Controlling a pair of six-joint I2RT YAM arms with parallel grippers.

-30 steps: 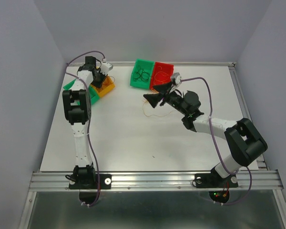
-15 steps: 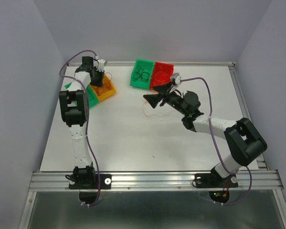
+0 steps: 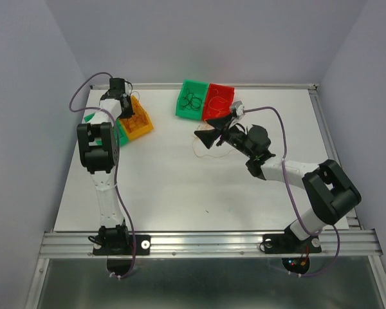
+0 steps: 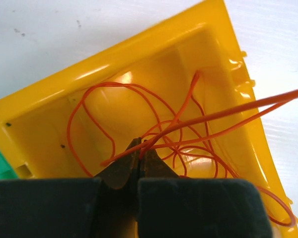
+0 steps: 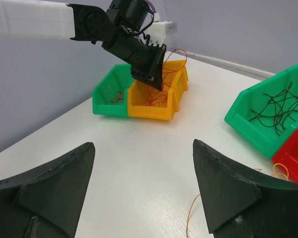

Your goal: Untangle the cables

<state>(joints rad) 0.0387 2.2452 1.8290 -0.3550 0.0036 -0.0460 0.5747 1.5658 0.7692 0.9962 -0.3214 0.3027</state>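
Orange cables [image 4: 107,87] lie looped in the yellow bin [image 4: 139,47], one strand pinched by my left gripper [image 4: 139,150], shut tight just above them. My right gripper [image 5: 143,148] hangs wide open and empty over the table [image 3: 180,187]. I'd lift slowly so neighbouring loops slide off.

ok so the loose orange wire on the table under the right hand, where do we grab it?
Probably the single strand of the orange wire lying flat on the table. Come straight down with the open right hand: the strand lies off by its right finger, so centre the gap over it first to pinch across it. It's hair-thin and flat, so the tips must reach the tabletop.
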